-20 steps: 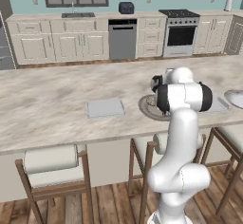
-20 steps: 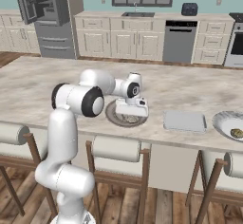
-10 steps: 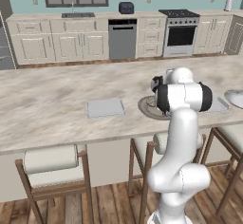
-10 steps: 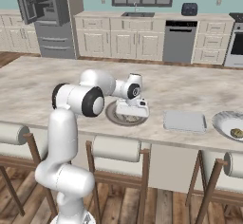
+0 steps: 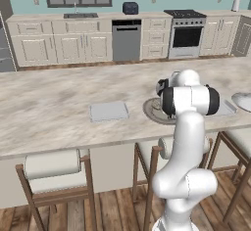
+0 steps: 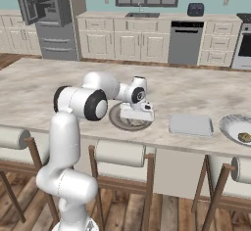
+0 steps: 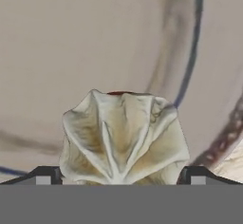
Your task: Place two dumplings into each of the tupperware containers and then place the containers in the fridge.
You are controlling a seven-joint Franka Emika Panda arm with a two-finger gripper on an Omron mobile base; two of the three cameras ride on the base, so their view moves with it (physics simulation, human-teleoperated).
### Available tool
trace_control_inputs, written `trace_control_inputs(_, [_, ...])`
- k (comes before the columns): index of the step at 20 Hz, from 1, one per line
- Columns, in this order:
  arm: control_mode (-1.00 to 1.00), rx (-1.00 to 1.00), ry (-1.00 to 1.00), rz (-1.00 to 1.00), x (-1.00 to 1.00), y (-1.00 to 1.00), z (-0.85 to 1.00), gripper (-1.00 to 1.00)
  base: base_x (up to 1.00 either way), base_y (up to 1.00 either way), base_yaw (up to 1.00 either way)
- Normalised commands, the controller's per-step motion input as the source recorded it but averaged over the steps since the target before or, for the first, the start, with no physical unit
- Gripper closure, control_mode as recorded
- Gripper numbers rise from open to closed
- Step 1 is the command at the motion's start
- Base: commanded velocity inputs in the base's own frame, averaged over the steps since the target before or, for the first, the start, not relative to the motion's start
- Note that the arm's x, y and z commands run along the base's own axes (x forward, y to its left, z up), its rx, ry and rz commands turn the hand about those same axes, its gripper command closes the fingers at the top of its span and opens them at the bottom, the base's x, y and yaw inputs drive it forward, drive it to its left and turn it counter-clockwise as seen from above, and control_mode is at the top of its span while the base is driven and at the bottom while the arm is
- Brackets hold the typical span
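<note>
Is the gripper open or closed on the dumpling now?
Open: in the hand view, the gripper fingertips stand beside the dumpling, not squeezing it.

We see a round brownish plate [image 6: 117, 123] on the marble island counter [image 5: 49, 107], stools [image 5: 53, 166] below, a dishwasher [image 5: 126, 40] and oven [image 5: 187, 35] behind.

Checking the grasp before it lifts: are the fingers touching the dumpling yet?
Cannot tell. In the hand view the dumpling sits between the two open fingers, its edges reaching right up to both tips, so neither a gap nor contact shows plainly.
</note>
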Motion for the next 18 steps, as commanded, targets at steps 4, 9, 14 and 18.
trace_control_inputs(4, [-1.00, 0.00, 0.00, 0.00, 0.00, 0.00, 0.00, 1.00, 0.00, 0.00, 0.00])
trace_control_inputs(9, [-1.00, 0.00, -0.02, 0.00, -0.09, 0.07, 0.20, 1.00, 0.00, 0.00, 0.00])
trace_control_inputs(14, [-1.00, 0.00, -0.02, 0.00, -0.27, 0.55, 0.58, 1.00, 0.00, 0.00, 0.00])
trace_control_inputs(18, [-1.00, 0.00, 0.00, 0.00, -0.03, 0.88, 0.46, 1.00, 0.00, 0.00, 0.00])
